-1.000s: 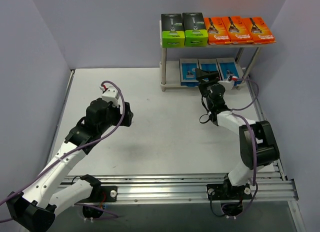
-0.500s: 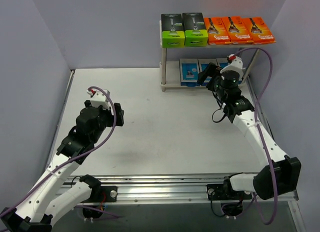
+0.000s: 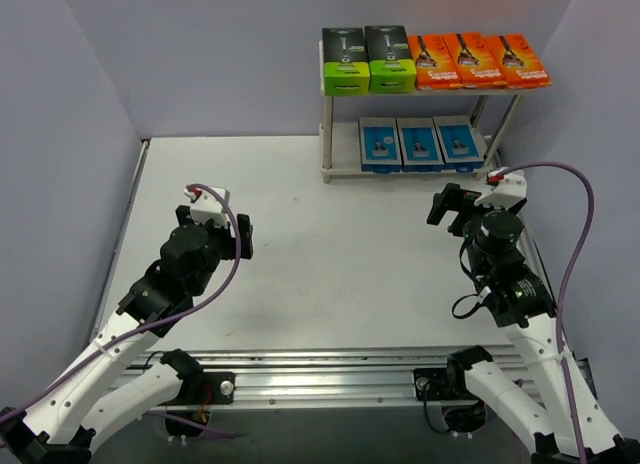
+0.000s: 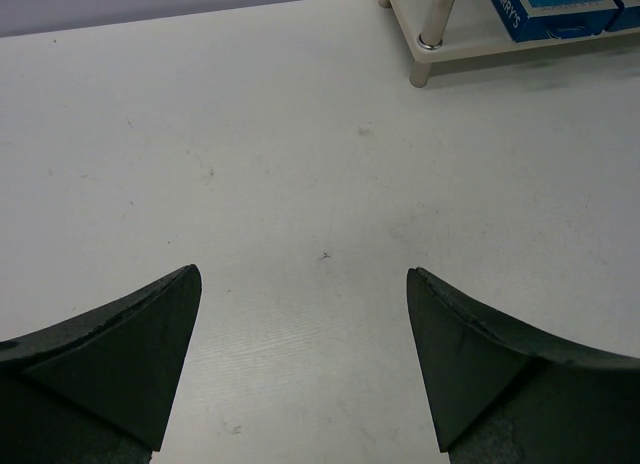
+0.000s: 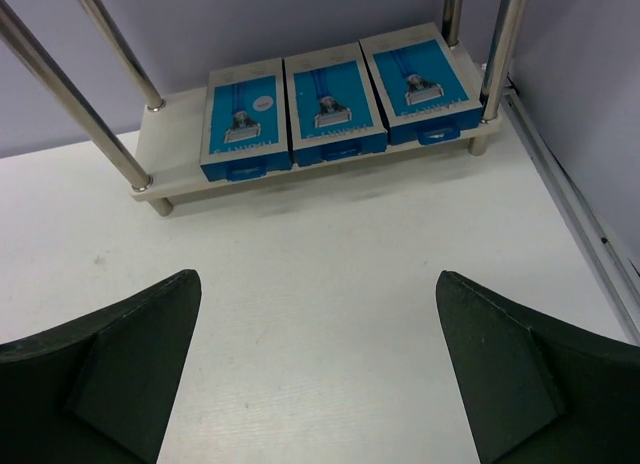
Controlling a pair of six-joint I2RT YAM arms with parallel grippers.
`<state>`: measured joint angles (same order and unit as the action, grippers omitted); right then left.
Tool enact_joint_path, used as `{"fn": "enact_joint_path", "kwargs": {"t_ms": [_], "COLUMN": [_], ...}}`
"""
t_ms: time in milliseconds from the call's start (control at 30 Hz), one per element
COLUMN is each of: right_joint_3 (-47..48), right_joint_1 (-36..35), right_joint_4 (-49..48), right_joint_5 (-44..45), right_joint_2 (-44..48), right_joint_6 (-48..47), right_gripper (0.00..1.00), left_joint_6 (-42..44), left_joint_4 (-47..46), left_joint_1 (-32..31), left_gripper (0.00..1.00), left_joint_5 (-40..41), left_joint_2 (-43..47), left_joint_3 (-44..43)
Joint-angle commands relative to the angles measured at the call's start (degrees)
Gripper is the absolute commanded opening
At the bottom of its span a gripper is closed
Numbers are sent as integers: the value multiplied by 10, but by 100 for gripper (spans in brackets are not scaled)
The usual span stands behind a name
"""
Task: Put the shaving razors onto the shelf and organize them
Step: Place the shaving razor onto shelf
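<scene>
Eight razor packs sit on the shelf (image 3: 326, 134) at the tabletop's (image 3: 330, 254) far right corner; two black-and-lime packs (image 3: 390, 59) and three orange packs (image 3: 475, 60) line the top board, three blue packs (image 3: 418, 143) lie side by side on the lower board; left fingers (image 4: 120, 354) spread wide over bare tabletop, holding nothing; right fingers (image 5: 110, 364) gape wide, empty, facing the lower board from near the right edge

Built from white links (image 3: 100, 349) and black joint housings (image 3: 190, 252), bolted to a silver rail (image 3: 330, 374). Looped with purple cables (image 3: 555, 166). Tipped with matte black, wedge-shaped jaws.
</scene>
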<state>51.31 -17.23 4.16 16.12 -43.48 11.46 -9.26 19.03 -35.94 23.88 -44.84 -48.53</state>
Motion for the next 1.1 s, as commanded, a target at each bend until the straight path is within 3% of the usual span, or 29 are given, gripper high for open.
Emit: {"fn": "enact_joint_path", "kwargs": {"t_ms": [0,233,467,833,1067], "right_joint_3": [-36,-73,-71,-46,-40], "right_joint_1": [0,-5,-22,-40,-55], "right_joint_4": [-1,-20,10,24,42], "right_joint_5": [9,-3,-14,53,69], "right_joint_2": [16,46,21,-29,-55], "right_joint_6": [-14,-11,5,55,60], "right_gripper": [100,100,100,100,100], "left_joint_6": [19,-9,-23,-26,-31], "left_joint_4": [-37,-1,36,51,60], "left_joint_1": [-19,-20,-5,130,134], "left_gripper": [93,93,96,96,96], "left_joint_5": [48,42,34,-19,-51], "left_joint_2": [8,-5,-18,0,-12], "left_joint_3": [5,-13,-31,-17,-27]}}
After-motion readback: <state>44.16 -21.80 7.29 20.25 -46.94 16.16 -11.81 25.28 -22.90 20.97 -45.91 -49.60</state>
